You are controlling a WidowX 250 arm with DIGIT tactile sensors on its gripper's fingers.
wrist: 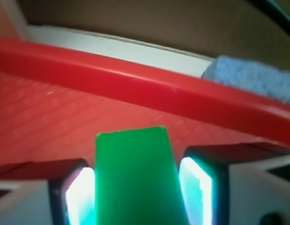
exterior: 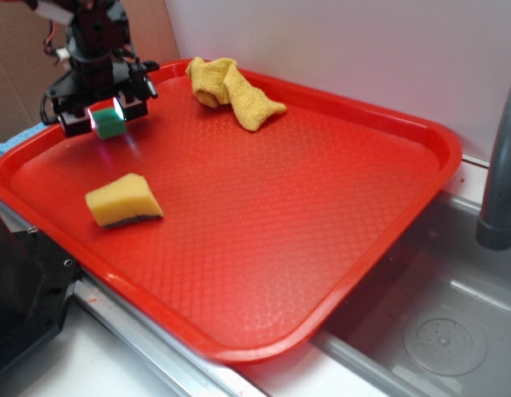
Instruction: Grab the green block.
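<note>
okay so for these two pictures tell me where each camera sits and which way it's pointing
Exterior: sits off the tray's near corner, raised, looking down and across the red tray toward the wall; shows the arm and gripper at far left, yellow sponge, yellow cloth, sink.
Wrist: rides on the gripper, looking forward past the fingers to the tray rim and a blue cloth beyond.
Shared: the green block between the fingers, and the tray.
</note>
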